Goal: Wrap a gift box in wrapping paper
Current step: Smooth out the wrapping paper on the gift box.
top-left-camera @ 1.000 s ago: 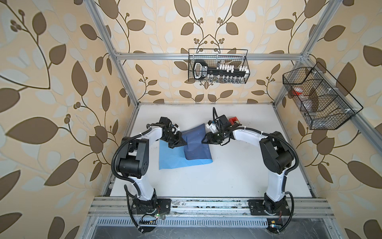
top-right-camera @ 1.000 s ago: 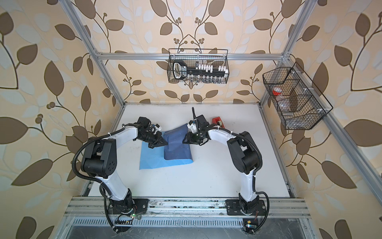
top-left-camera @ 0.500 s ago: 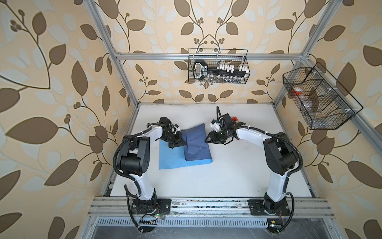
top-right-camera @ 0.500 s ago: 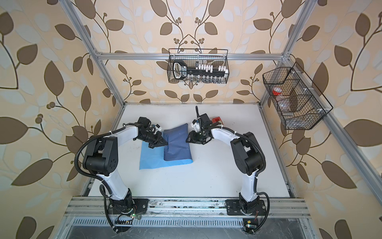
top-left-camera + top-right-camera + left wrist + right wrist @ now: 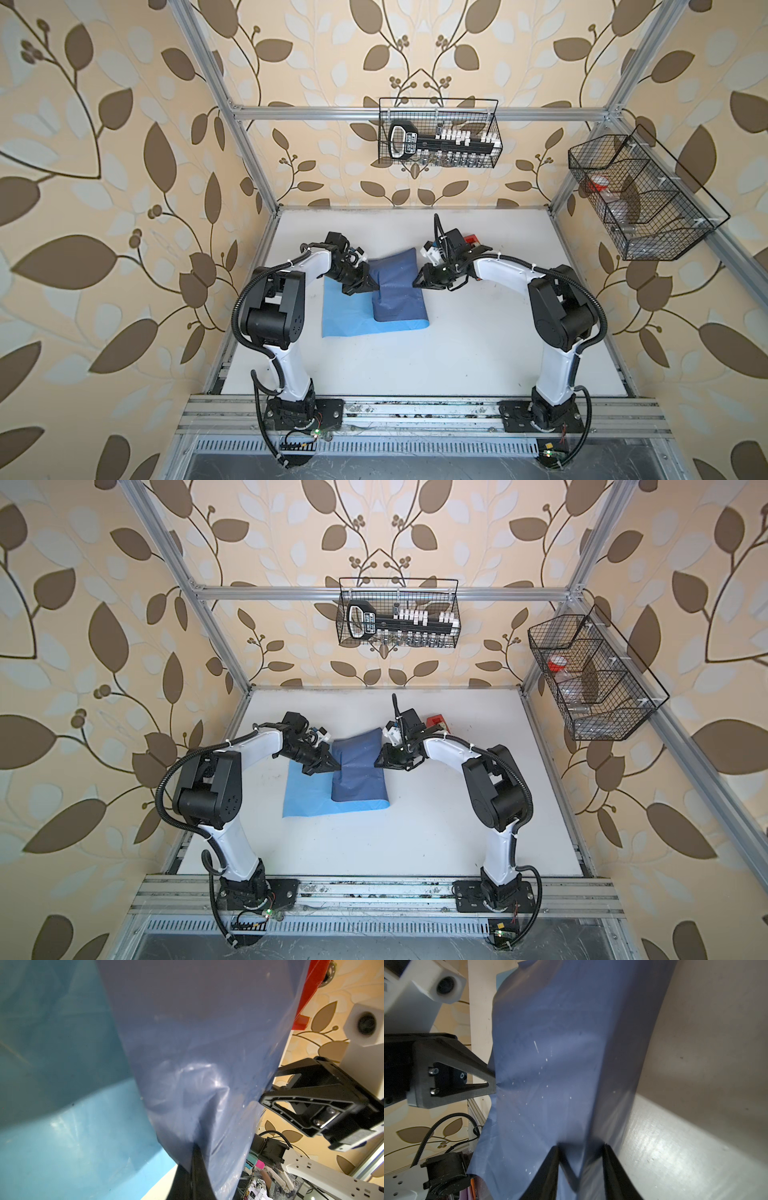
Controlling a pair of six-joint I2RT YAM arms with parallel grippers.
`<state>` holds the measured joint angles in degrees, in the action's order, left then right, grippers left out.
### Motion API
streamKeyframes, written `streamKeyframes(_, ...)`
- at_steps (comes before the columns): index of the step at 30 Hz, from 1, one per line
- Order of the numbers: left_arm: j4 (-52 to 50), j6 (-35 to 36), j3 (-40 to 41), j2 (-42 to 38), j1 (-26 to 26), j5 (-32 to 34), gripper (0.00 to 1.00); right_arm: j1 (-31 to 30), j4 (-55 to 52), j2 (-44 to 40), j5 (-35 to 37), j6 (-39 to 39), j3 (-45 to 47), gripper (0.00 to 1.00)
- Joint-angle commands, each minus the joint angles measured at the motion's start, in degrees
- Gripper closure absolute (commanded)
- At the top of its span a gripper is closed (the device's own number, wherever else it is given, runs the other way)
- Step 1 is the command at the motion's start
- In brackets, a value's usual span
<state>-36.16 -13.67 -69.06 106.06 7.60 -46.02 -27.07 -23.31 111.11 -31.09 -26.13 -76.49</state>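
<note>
Wrapping paper (image 5: 395, 293) sits just left of frame centre in both top views, with the dark face folded over the light-blue face. Left gripper (image 5: 375, 286) is pinched together on its left edge. Right gripper (image 5: 415, 284) is at the right edge, fingers (image 5: 548, 1169) apart with a fold between them. White table (image 5: 457, 357), scuffed. Red tape dispenser (image 5: 471, 240) sits behind the right arm. Leaf-patterned walls. Wire basket (image 5: 438, 133) at upper centre, second wire basket (image 5: 640, 199) at upper right.

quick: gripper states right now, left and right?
Left gripper: closed, pinching the edge of the wrapping paper.
Right gripper: open, jaws either side of the paper's other edge, not clamped.
</note>
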Motion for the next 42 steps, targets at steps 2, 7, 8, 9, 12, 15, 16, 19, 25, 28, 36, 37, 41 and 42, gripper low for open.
streamKeyframes(2, -2.63, 1.54, 0.03, 5.24, 2.25, 9.19, 1.0, 0.14, -2.29, -0.24, 0.26, -0.98, -2.16, 0.61)
streamKeyframes(7, -2.95, 1.54, -0.4, 5.28, 2.25, 9.02, 1.0, -0.93, -3.42, 3.02, 1.2, -0.51, -3.17, 0.54)
streamKeyframes(8, -2.95, 1.61, -0.38, 5.13, 2.25, 9.02, 1.0, -1.11, -3.23, 3.45, 1.52, -0.41, -2.86, 0.54)
streamKeyframes(9, -2.82, 1.6, -0.3, 5.04, 2.25, 9.02, 1.0, -1.2, -2.87, 3.73, 1.81, -0.51, -2.33, 0.54)
streamKeyframes(12, -2.77, 1.61, -0.28, 4.86, 2.25, 8.93, 1.0, -1.32, -1.91, 4.04, 2.83, -0.42, -0.28, 0.56)
streamKeyframes(15, -3.08, 1.58, -0.63, 4.77, 2.25, 8.85, 1.0, -1.32, -1.83, 3.97, 4.24, 0.05, 1.41, 0.57)
streamKeyframes(16, -3.28, 1.58, -0.85, 4.68, 2.25, 8.84, 1.0, -1.21, -1.74, 3.78, 4.73, 0.24, 1.89, 0.57)
streamKeyframes(19, -3.82, 1.54, -1.67, 4.01, 2.29, 8.84, 1.0, -1.19, -1.48, 2.92, 5.92, 0.47, 3.41, 0.58)
streamKeyframes(25, -4.91, 0.82, -3.22, 0.82, 2.25, 8.67, 0.93, -0.68, -1.06, 1.88, 7.22, 0.4, 5.02, 0.58)
streamKeyframes(28, -6.57, 1.1, -4.98, -1.68, 2.25, 8.97, 0.79, -0.44, -0.86, 1.53, 7.76, 0.38, 5.12, 0.58)
streamKeyframes(36, -13.1, 4.82, -7.42, -10.57, 1.46, 9.78, 0.45, 0.01, -1.29, 1.14, 7.88, 1.0, 6.45, 0.59)
streamKeyframes(37, -14.96, 4.95, -7.41, -10.79, 1.3, 9.52, 0.43, 0.0, -1.39, 1.15, 7.89, 1.17, 6.41, 0.59)
streamKeyframes(41, -19.73, 4.94, -4.61, -10.94, 1.28, 3.74, 0.36, 0.17, -1.39, 1.29, 7.74, 1.26, 6.35, 0.59)
streamKeyframes(42, -19.69, 4.71, -2.99, -10.96, 1.35, 2.04, 0.33, 0.09, -1.31, 1.31, 7.67, 1.32, 6.31, 0.59)
